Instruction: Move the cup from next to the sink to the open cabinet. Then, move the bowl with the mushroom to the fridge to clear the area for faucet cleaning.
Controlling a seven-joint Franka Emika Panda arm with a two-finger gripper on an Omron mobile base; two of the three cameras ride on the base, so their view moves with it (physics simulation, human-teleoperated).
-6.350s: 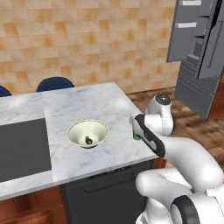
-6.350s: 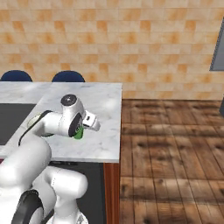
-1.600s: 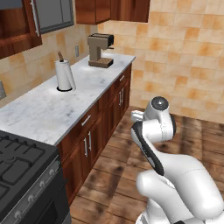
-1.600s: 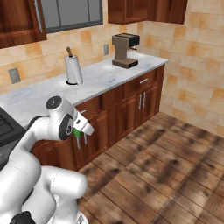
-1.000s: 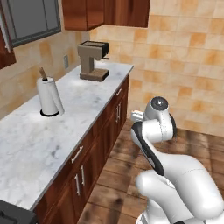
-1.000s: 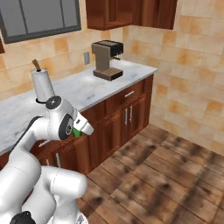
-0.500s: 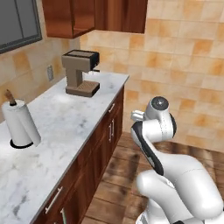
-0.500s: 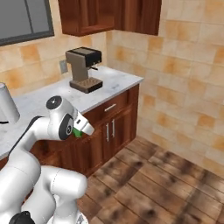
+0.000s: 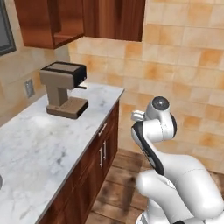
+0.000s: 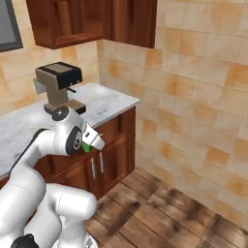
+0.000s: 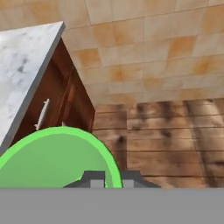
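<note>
The gripper [image 11: 106, 178] is pinching shut on the rim of the cup [image 11: 57, 159], carrying it above the wooden floor just beside the worktop [image 9: 48, 144] with the coffee machine [image 9: 63, 89]. Judging by this, the cup's drop-off in the open cabinet is remaining, then the bowl's in the fridge. The cup's inside is showing bright green here.

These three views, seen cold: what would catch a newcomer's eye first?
The white arm folded close over its base, its shut gripper pinching the rim of a bright green cup that looms large in the hand view. Next, the brown coffee machine on the marble counter under dark wood cabinets, against a tan tiled wall.
</note>
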